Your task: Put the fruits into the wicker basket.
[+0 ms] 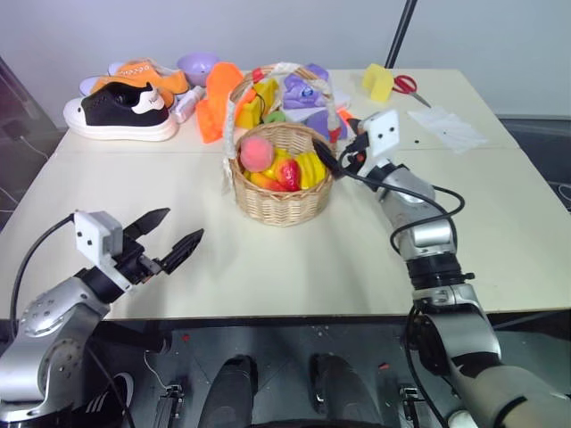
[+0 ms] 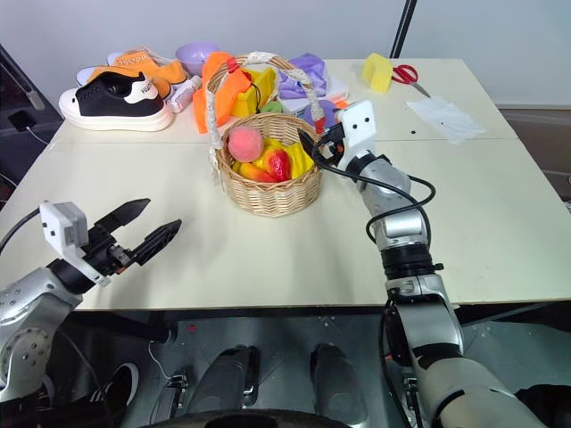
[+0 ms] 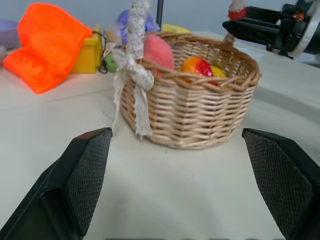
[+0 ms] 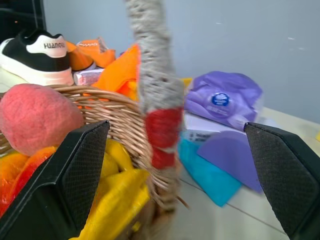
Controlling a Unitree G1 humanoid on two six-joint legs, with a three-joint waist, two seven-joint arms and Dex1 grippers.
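Note:
The wicker basket (image 1: 281,198) stands mid-table with its tall wrapped handle (image 4: 152,85). Inside lie a pink peach (image 1: 258,152), a red-and-yellow fruit (image 1: 287,172) and yellow fruit (image 1: 310,167). My right gripper (image 1: 335,147) is open at the basket's right rim, its fingers on either side of the handle's base with the red band (image 4: 162,135); it holds nothing. My left gripper (image 1: 181,226) hovers open and empty near the table's front left. It points toward the basket, well short of it.
At the back left lie a black-and-white sneaker (image 1: 120,111), an orange shoe (image 1: 147,76), a purple bowl (image 1: 198,64) and an orange cloth (image 1: 214,98). Purple packs (image 1: 308,94) sit behind the basket. A yellow sponge (image 1: 378,82), red scissors (image 1: 406,85) and paper (image 1: 446,127) lie back right.

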